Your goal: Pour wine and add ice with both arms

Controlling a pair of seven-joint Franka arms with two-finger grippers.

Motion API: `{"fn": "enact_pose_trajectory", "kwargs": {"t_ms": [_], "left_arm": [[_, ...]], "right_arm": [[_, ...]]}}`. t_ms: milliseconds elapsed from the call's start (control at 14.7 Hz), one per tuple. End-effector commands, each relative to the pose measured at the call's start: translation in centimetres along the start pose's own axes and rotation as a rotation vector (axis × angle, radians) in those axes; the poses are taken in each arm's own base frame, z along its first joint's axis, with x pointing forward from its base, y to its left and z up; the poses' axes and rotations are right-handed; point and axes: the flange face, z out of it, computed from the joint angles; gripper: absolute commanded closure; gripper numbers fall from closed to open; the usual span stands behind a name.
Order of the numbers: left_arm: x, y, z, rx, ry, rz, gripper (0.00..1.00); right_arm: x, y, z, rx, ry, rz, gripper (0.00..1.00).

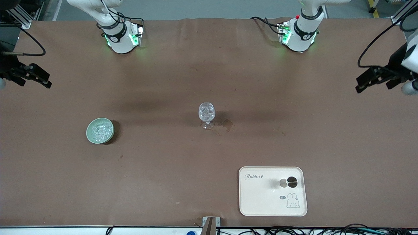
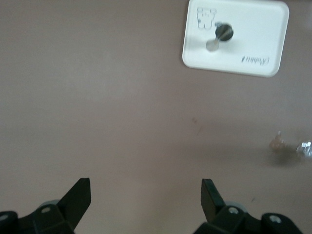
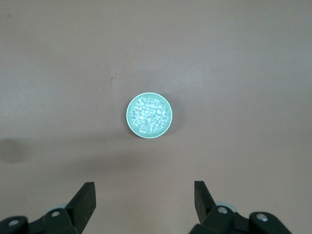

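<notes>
- While both arms move at the desk's ends, the ice (image 1: 100, 130) lies heaped as small clear chunks in a pale green bowl (image 1: 89, 134) toward the right arm's end of the desk; the right wrist view shows the same heap (image 3: 148, 116) filling the bowl (image 3: 130, 117) from directly above
- The wine glass (image 1: 206, 115) stands upright on its stem near the middle of the desk, well apart from the bowl; the left wrist view catches it only at the edge (image 2: 292, 146), blurred
- Just beside the glass's foot, toward the left arm's end, a small dark stain (image 1: 225, 124) marks the brown desk (image 1: 163, 179)
- Nearer to the front camera than the glass, toward the left arm's end, lies a cream tray (image 1: 261, 202) printed with a rabbit and the word "Rabbit"; on it stands a small dark round thing (image 1: 291, 181) seen from above, too small to name, also visible in the left wrist view (image 2: 224, 32) on the tray (image 2: 253, 44)
- The right pincer (image 1: 42, 80) hangs in the air over the desk's edge at the right arm's end, released, its fingers (image 3: 85, 200) spread wide with nothing between them
- The left pincer (image 1: 364, 83) hangs over the desk's edge at the left arm's end, likewise released, its fingers (image 2: 78, 197) wide apart and bare
</notes>
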Motion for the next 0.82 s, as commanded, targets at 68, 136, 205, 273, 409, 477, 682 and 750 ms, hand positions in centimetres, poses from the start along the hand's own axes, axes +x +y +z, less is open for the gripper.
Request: {"fn": "enact_pose_trajectory", "kwargs": {"t_ms": [68,136,205,273,409,477,682,750], "left_arm": [[-4.1,1.9,0.1,-0.002,-0.002,0.059,0.00],[-4.4,2.7,-0.1,0.003,0.003,0.066,0.00],[-4.5,3.0,-0.1,0.006,0.000,0.071,0.00],[-4.5,3.0,0.0,0.007,-0.004,0.068,0.00],[-4.5,3.0,-0.4,0.006,0.003,0.033,0.00],[-4.5,3.0,-0.4,0.006,0.003,0.005,0.00],[-4.4,3.2,-0.3,0.008,0.001,0.006,0.00],[-4.4,3.3,-0.3,0.008,0.001,0.000,0.00]], "right_arm": [[0.7,0.0,-2.5,0.033,-0.001,-0.048,0.10],[1.1,0.0,-2.6,0.036,-0.016,-0.063,0.10],[1.5,0.0,-2.5,0.036,-0.028,-0.074,0.10],[1.8,0.1,-2.4,0.036,-0.040,-0.084,0.10],[2.0,0.0,-2.2,0.036,-0.043,-0.093,0.08],[2.0,-0.1,-1.9,0.037,-0.051,-0.102,0.08],[2.1,-0.2,-0.9,0.040,-0.064,-0.112,0.08],[2.0,-0.2,-0.3,0.040,-0.073,-0.113,0.08]]}}
